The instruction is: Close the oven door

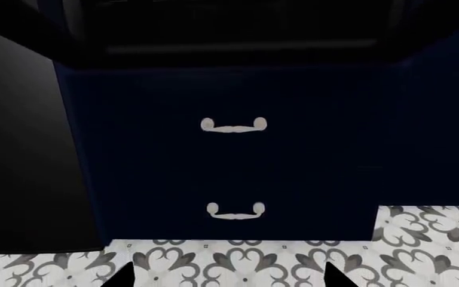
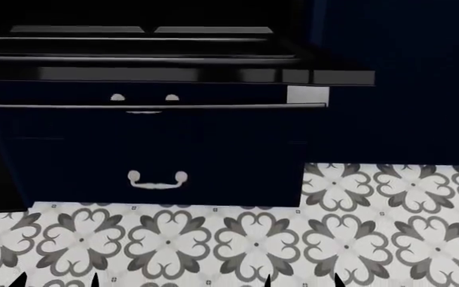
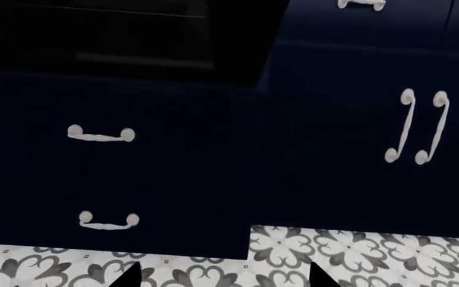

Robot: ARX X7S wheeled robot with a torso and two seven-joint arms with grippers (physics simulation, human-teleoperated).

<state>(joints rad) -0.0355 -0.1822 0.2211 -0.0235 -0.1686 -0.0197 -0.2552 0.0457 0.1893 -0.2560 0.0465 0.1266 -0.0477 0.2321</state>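
Note:
The oven door (image 2: 174, 75) hangs open, its glossy black inner face turned up and jutting out from the dark oven cavity (image 2: 134, 33). A drawer's small white handle (image 2: 144, 98) peeks out below the front edge. In the wrist views the drawer's navy front shows with that handle (image 1: 233, 125) (image 3: 100, 135). My left gripper (image 1: 229, 281) (image 2: 55, 282) and right gripper (image 3: 225, 280) (image 2: 303, 282) are both open, low over the floor, short of the door and holding nothing.
Another navy drawer with a like handle (image 2: 158, 179) (image 1: 235, 210) (image 3: 108, 221) sits under the door. Navy cabinet doors with long white handles (image 3: 409, 125) stand to the right. A glossy black panel (image 1: 22, 149) flanks the left. Patterned floor tiles (image 2: 213, 239) lie in front.

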